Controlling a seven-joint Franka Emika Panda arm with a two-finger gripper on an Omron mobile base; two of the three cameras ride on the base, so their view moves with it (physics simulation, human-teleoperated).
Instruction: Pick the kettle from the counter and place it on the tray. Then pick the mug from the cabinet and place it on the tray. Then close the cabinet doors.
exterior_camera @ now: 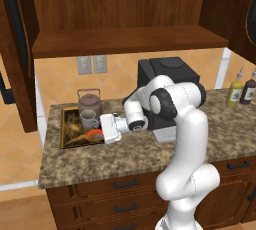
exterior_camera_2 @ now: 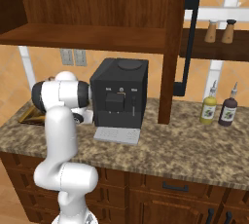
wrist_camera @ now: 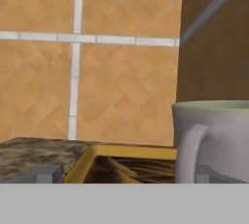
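The kettle (exterior_camera: 89, 100) stands at the back of the tray (exterior_camera: 68, 135), which lies on the left end of the counter (exterior_camera: 125, 156). The grey-green mug (exterior_camera: 89, 119) stands upright on the tray in front of the kettle. My gripper (exterior_camera: 101, 126) is just right of the mug, level with it, open and holding nothing. In the hand view the mug (wrist_camera: 216, 138) is close ahead to the right, its handle toward me, with the tray's gold rim (wrist_camera: 126, 152) below it and the gripper (wrist_camera: 129, 174) open. The cabinet (exterior_camera: 125, 39) has both doors swung open: left door (exterior_camera: 15, 49), right door (exterior_camera_2: 175, 47).
A large black coffee machine (exterior_camera: 167, 91) stands right behind my arm. Two bottles (exterior_camera: 241, 90) sit at the counter's right end. Dark drawers with black handles (exterior_camera: 125, 184) run under the counter. The right door's black handle (exterior_camera_2: 189, 43) hangs over the counter.
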